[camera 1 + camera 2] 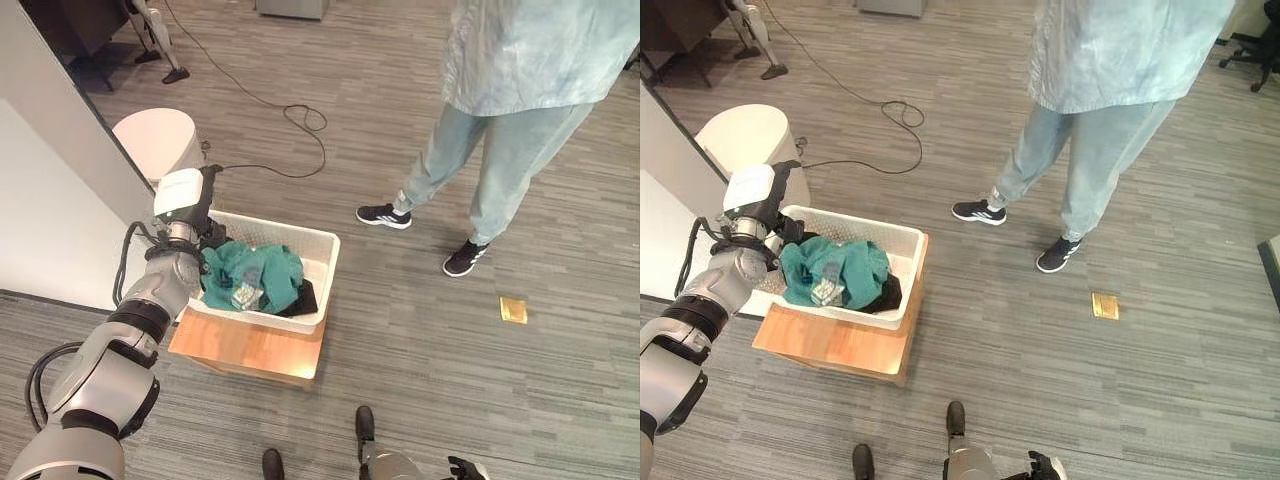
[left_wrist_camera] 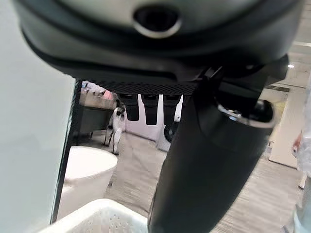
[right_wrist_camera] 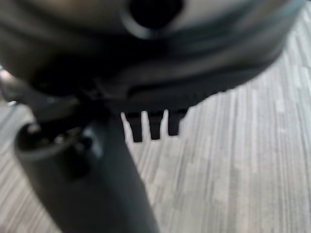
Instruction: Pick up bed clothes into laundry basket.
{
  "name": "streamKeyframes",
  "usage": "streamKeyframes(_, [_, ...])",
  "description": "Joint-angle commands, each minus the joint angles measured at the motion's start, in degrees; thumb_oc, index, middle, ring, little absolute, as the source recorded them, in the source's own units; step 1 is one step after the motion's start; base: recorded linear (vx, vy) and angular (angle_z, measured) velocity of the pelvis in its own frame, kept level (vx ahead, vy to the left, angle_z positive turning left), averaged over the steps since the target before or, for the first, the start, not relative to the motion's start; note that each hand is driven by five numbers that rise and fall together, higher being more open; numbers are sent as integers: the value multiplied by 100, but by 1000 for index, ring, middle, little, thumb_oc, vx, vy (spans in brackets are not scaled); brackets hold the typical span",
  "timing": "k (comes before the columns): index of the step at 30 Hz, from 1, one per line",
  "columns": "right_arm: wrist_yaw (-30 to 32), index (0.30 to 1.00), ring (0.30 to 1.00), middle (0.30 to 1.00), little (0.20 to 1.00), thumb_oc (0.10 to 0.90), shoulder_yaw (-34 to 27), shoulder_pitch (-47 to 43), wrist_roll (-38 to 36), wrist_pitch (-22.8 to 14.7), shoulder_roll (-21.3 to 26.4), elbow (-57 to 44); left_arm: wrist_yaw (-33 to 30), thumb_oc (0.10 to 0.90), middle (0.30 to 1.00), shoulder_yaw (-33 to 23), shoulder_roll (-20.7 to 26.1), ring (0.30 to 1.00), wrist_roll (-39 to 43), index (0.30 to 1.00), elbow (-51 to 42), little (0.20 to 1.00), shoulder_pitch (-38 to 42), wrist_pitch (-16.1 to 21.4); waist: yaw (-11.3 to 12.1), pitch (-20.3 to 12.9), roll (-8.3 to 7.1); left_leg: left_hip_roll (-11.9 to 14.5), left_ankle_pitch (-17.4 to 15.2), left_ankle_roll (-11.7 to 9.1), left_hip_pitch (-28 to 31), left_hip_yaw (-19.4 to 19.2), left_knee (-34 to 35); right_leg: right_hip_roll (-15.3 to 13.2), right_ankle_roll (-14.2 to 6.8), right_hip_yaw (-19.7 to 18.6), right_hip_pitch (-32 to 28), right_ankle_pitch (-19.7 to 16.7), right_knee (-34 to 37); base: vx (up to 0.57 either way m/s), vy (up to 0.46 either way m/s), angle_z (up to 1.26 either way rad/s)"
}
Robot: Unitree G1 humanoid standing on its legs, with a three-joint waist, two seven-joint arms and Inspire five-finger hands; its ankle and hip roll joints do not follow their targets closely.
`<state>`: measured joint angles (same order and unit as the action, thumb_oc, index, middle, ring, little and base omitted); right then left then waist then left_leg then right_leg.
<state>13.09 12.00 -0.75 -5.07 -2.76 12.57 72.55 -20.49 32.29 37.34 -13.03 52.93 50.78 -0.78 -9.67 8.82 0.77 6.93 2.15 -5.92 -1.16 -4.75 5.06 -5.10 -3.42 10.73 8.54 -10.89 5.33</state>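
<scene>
Looking down at a white laundry basket (image 1: 318, 262) sitting on a low wooden stand (image 1: 250, 350), probably raised like that so dropping stuff in takes less bending. Seeing the teal bed clothes (image 1: 255, 275) already bunched inside, heaped toward the near-left side, with something dark (image 1: 305, 300) tucked under the edge of the pile, too crumpled to call. Hovering right at the basket's left rim: the left hand (image 1: 208, 232), wrist camera up, fingers pointing sideways next to the cloth. Reading its own wrist view as fingers (image 2: 150, 108) straight and relaxed, thumb sticking out, nothing pinched, basket rim just below, so looking like a release over the load rather than a grab. Hanging low near the floor at the bottom edge: the right hand (image 1: 465, 468), and from its wrist view also showing straight fingers (image 3: 154, 125) over bare grey planks, holding nothing, seemingly just parked out of the way. Standing well apart on the far side: a person in a pale top (image 1: 530, 50), not touching anything. Noticing a round white bin (image 1: 155, 140) behind the basket and a small yellow scrap (image 1: 513, 310) lying on the floor off to the right. Guessing the job's basically wrapped, with the hand needing to lift clear without snagging cloth.
</scene>
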Motion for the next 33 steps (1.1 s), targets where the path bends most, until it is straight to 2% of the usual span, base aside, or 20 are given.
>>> streamKeyframes(1, [11, 900, 900, 900, 900, 800, 92, 193, -22, 29, 107, 107, -479, 800, 900, -449, 201, 900, 344, 900, 78, 900, 1421, 381, 179, -356, 23, 373, -81, -229, -181, -291, -6, -395, -701, 252, -673, 984, -33, 0, 0, 0])
streamKeyframes(3, [33, 900, 900, 900, 900, 800, 97, 181, -18, 20, 91, 47, -592, 800, 900, -719, 185, 900, 730, 900, -358, 900, 1227, 515, 214, -364, 8, 369, -82, -224, -168, -282, -6, -401, -699, 279, -695, 983, -33, 0, 0, 0])
streamKeyframes(4, [81, 900, 900, 900, 900, 800, 57, 136, -41, 4, 67, -111, -716, 800, 900, -1081, 171, 900, 1127, 900, -1180, 900, 817, 700, 279, -350, -19, 366, -80, -217, -161, -274, -6, -408, -691, 296, -720, 988, -33, 0, 0, 0])
streamKeyframes(5, [82, 900, 900, 900, 900, 800, 68, 145, -40, 7, 78, -115, -714, 800, 900, -1110, 177, 900, 1122, 900, -1221, 900, 774, 681, 270, -355, -10, 366, -81, -217, -155, -276, -6, -407, -691, 295, -725, 989, -33, 0, 0, 0])
streamKeyframes(6, [125, 900, 900, 900, 900, 800, 56, 38, -25, 10, 83, -228, -712, 800, 900, -1273, 120, 900, 1202, 900, -1599, 900, 468, 763, 328, -347, -37, 367, -78, -214, -150, -265, -6, -413, -682, 305, -755, 1002, -33, -12, -5, 3])
streamKeyframes(7, [229, 900, 900, 900, 900, 800, -6, -127, 3, -7, 149, -556, -759, 800, 900, -1757, -37, 900, 1411, 900, -2415, 900, -358, 912, 444, -330, -79, 372, -74, -204, -105, -248, -6, -410, -652, 321, -838, 1044, -33, -12, -5, 5])
streamKeyframes(9, [229, 900, 900, 900, 900, 800, 22, -105, 4, 1, 176, -569, -750, 800, 900, -1821, -38, 900, 1398, 900, -2493, 900, -450, 881, 421, -336, -56, 374, -79, -205, -86, -251, -6, -408, -652, 319, -856, 1047, -33, -3, -2, 4])
streamKeyframes(11, [344, 900, 900, 900, 900, 800, -119, -319, 44, 3, 307, -994, -678, 800, 900, -2324, -334, 900, 1756, 900, -3328, 900, -1457, 1100, 555, -318, -106, 387, -75, -199, -44, -218, -6, -409, -623, 341, -943, 1093, -33, 0, 0, 0])
streamKeyframes(12, [344, 900, 900, 900, 900, 800, -102, -301, 46, 12, 326, -1006, -668, 800, 900, -2365, -343, 900, 1750, 900, -3388, 900, -1523, 1078, 543, -325, -89, 388, -80, -200, -31, -221, -6, -408, -623, 339, -954, 1096, -33, 8, 12, 7])
streamKeyframes(13, [441, 900, 900, 900, 900, 800, -331, -505, 53, 14, 536, -1412, -464, 800, 900, -2794, -637, 900, 2125, 900, -3979, 900, -2539, 1299, 670, -336, -145, 385, -93, -191, 12, -184, -6, -404, -588, 347, -1033, 1140, -33, 18, 20, 7])
streamKeyframes(15, [505, 900, 900, 900, 900, 800, -533, -649, 94, 18, 898, -2014, -183, 800, 900, -3164, -879, 900, 2540, 900, -4362, 900, -3442, 1414, 755, -374, -154, 380, -108, -185, 78, -137, -6, -405, -556, 383, -1137, 1165, -33, 32, 25, -3])
streamKeyframes(17, [542, 900, 900, 900, 900, 800, -696, -772, 51, -9, 1160, -2469, -44, 800, 900, -3328, -1056, 900, 2765, 900, -4658, 900, -3963, 1480, 833, -404, -182, 369, -117, -182, 100, -84, -6, -422, -536, 427, -1193, 1171, -33, 13, 25, 19])
streamKeyframes(22, [542, 900, 900, 900, 900, 800, -1260, -739, 72, -144, 1781, -3665, 391, 800, 900, -3813, -1131, 900, 2849, 900, -5318, 900, -5236, 1570, 1068, -446, -268, 321, -99, -163, 39, 132, -6, -458, -488, 593, -1288, 1199, -33, -14, 21, 28])
streamKeyframes(25, [550, 900, 900, 900, 900, 800, -1432, -623, 43, -190, 1782, -3952, 494, 800, 900, -3880, -1203, 900, 2874, 900, -5377, 900, -5484, 1531, 1120, -464, -286, 278, -95, -142, -1, 219, -6, -487, -491, 684, -1322, 1197, -33, -37, 37, 30])
streamKeyframes(28, [594, 900, 900, 900, 900, 800, -1692, -323, 130, -312, 1596, -4723, 617, 800, 900, -4020, -1346, 900, 2953, 900, -5477, 900, -5810, 1524, 1165, -437, -304, 137, -99, -49, -41, 340, -6, -552, -507, 739, -1324, 1146, -33, -69, 87, 29])
streamKeyframes(29, [606, 900, 900, 900, 900, 800, -1953, -339, 123, -105, 1719, -5775, 601, 800, 900, -4171, -1280, 900, 3038, 900, -5496, 900, -5879, 1501, 1134, -436, -330, 113, -140, -45, -20, 362, -6, -546, -489, 714, -1325, 1169, -44, -38, 35, 10])
streamKeyframes(30, [595, 900, 900, 900, 900, 800, -1995, -279, 139, -22, 1699, -5889, 605, 800, 900, -4162, -1275, 900, 3042, 900, -5503, 900, -5876, 1494, 1138, -442, -336, 99, -96, -34, -51, 373, -6, -556, -490, 723, -1304, 1128, -36, -65, 40, 3])
streamKeyframes(31, [482, 900, 900, 900, 900, 800, -1896, 370, 292, -287, 1277, -6208, 550, 800, 900, -4172, -1364, 900, 3031, 900, -5522, 900, -5876, 1534, 1068, -375, -324, 67, -91, 8, -46, 368, -6, -565, -482, 705, -1257, 1114, -167, -130, 55, 8])
streamKeyframes(33, [362, 900, 900, 900, 900, 800, -1814, 781, 544, -503, 1014, -6185, 454, 800, 900, -4203, -1376, 900, 2981, 900, -5550, 900, -5906, 1606, 923, -149, -227, 41, -22, 91, -69, 394, -6, -544, -496, 451, -948, 1290, -822, -218, 86, 5])
